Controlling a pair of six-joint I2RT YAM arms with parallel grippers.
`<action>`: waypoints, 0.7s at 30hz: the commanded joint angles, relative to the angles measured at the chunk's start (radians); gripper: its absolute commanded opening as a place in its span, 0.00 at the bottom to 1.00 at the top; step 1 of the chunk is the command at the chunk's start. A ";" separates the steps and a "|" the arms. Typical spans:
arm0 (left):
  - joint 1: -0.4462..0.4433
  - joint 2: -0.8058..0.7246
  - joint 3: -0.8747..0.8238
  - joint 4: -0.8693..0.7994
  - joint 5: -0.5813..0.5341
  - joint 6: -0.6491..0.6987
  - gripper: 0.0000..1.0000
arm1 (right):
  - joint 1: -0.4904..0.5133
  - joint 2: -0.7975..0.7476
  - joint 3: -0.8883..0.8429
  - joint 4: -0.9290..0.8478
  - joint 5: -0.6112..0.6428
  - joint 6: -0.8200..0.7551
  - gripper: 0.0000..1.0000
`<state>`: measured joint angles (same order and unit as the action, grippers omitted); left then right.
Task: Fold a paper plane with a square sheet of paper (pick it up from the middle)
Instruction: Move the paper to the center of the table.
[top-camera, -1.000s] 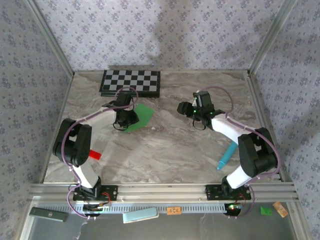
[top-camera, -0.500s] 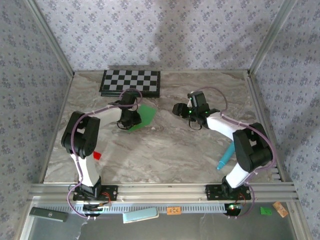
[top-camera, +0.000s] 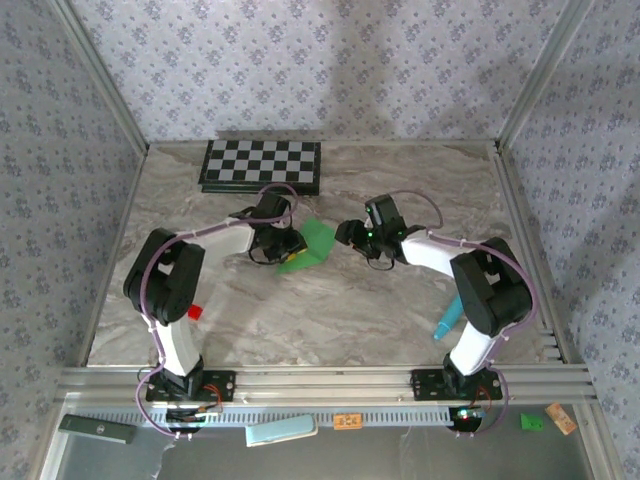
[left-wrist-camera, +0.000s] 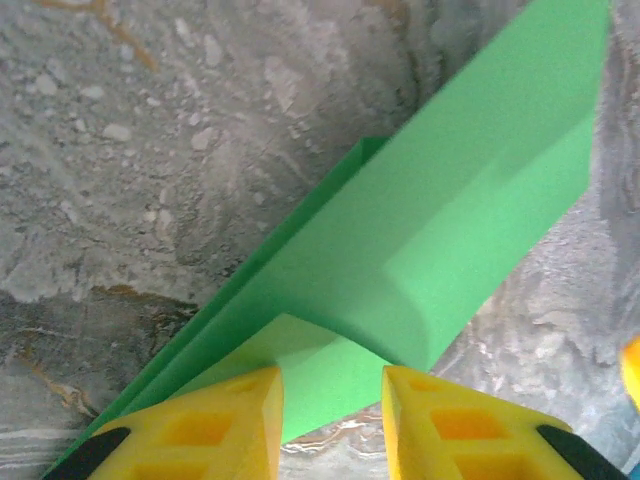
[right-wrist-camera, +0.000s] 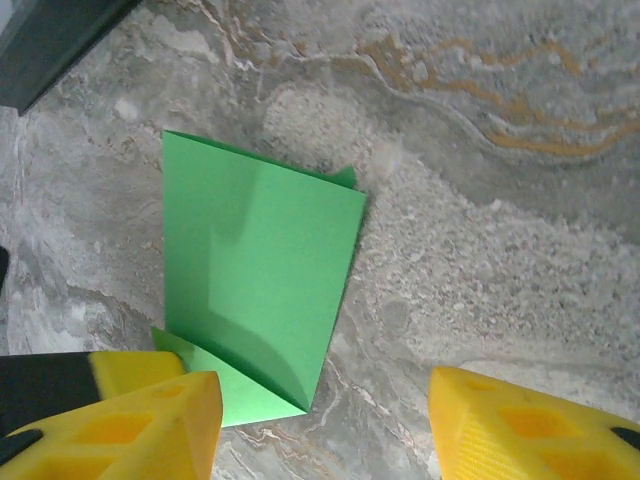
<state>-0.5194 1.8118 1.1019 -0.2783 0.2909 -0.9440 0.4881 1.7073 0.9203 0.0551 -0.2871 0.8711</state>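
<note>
Thin bright green paper sheet (top-camera: 308, 245), folded over, light and floppy.
Left gripper (left-wrist-camera: 330, 400) jaws stand part open at its edge; right gripper (right-wrist-camera: 325, 420) jaws spread; best held near creases.

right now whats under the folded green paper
The square sheet of paper lies doubled over on the marble table, so beneath its top flap sits its own lower layer, then stone. The left gripper stands part open at one edge. Anything between the layers is covered.

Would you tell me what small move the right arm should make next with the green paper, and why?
Probably ease the right gripper forward to the square sheet of paper and close on its free edge. Its jaws stand wide open just short of the sheet, with the left gripper part open at the curled fold, so the far flap lies unheld.
</note>
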 joint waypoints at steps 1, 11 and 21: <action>0.023 -0.014 0.033 0.019 0.033 0.002 0.31 | 0.025 0.016 -0.008 -0.008 0.001 0.065 0.58; 0.047 0.075 0.038 0.022 0.020 0.008 0.19 | 0.065 0.046 0.012 -0.021 0.018 0.134 0.58; 0.054 0.075 -0.028 0.051 -0.002 -0.057 0.14 | 0.090 0.094 0.048 0.002 -0.033 0.214 0.51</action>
<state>-0.4709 1.8885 1.1038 -0.2260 0.3031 -0.9749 0.5644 1.7641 0.9264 0.0566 -0.2909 1.0416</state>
